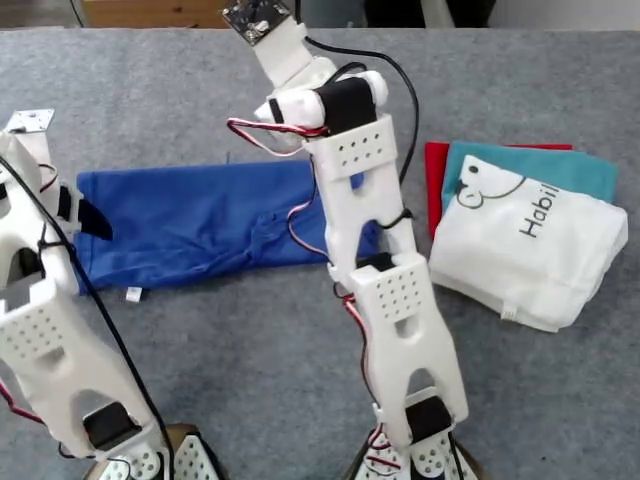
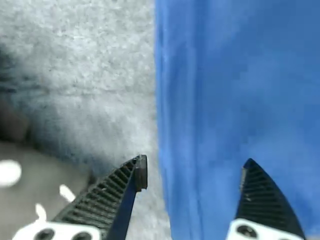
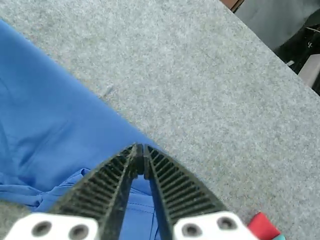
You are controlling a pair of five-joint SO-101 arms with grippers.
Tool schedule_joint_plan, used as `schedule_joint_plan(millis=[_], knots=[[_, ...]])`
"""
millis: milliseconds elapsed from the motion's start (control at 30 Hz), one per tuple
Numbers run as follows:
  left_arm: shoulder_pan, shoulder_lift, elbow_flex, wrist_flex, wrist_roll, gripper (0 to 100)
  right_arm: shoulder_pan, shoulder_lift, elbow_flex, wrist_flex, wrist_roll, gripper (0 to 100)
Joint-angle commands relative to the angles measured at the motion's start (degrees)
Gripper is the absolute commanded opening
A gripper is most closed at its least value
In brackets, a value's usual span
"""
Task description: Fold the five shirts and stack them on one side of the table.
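A blue shirt (image 1: 200, 220) lies as a long folded strip across the middle of the grey table (image 1: 250, 390). My left gripper (image 1: 82, 215) is at its left end; the left wrist view shows it (image 2: 192, 172) open, its fingers straddling the blue shirt's (image 2: 240, 75) short edge. My right arm (image 1: 350, 150) reaches over the strip's right end. In the right wrist view my right gripper (image 3: 140, 150) is shut, its tips meeting above the far edge of the blue shirt (image 3: 45, 115).
At the right of the table sits a stack of folded shirts: white (image 1: 530, 250) on top, then teal (image 1: 560, 165), then red (image 1: 436, 180). Bare felt lies in front of the strip and behind it.
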Motion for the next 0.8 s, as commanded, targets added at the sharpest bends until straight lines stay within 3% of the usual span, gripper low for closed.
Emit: schedule_joint_plan(millis=[0, 200, 500, 767], knots=[[-1.36, 3.6, -7.87, 0.53, -0.53, 31, -0.62, -2.95, -0.31, 0.26, -0.26, 1.3], [-0.66, 11.78, -11.12, 0.44, -0.53, 29, -0.62, -2.86, -0.31, 0.26, -0.26, 1.3], [0.48, 13.71, -13.93, 0.88, -0.62, 3, -0.62, -2.86, -0.31, 0.26, -0.26, 1.3], [0.22, 13.71, -25.45, 8.97, -0.44, 3, 0.18, -3.03, -0.75, 0.26, -0.26, 1.3]])
